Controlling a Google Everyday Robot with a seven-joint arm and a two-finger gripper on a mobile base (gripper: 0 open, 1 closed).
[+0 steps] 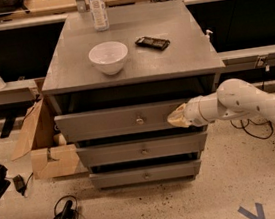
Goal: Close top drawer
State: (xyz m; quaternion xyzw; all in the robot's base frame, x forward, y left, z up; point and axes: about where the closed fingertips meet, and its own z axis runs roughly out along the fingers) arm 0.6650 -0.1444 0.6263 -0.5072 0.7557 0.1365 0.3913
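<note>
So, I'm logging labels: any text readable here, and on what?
No text is readable.
Label on the bottle: too blurred.
Print on the dark packet: too blurred.
The blue floor mark: a shape, no letters.
The gripper, at the right end of the top drawer, shows none.

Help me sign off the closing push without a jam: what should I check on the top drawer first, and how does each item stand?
1. Top drawer pulled out, needing the push: ok.
2. Gripper at the drawer front, near its right end: ok; actual contact: cannot tell.
3. Push point centred: not ok, it sits well right of the knob, so the drawer might skew.
4. Drawer interior free of anything sticking up: cannot tell, it is in shadow.
5. Bowl, bottle and dark flat object on the cabinet top sit back from the front edge: ok.
</note>
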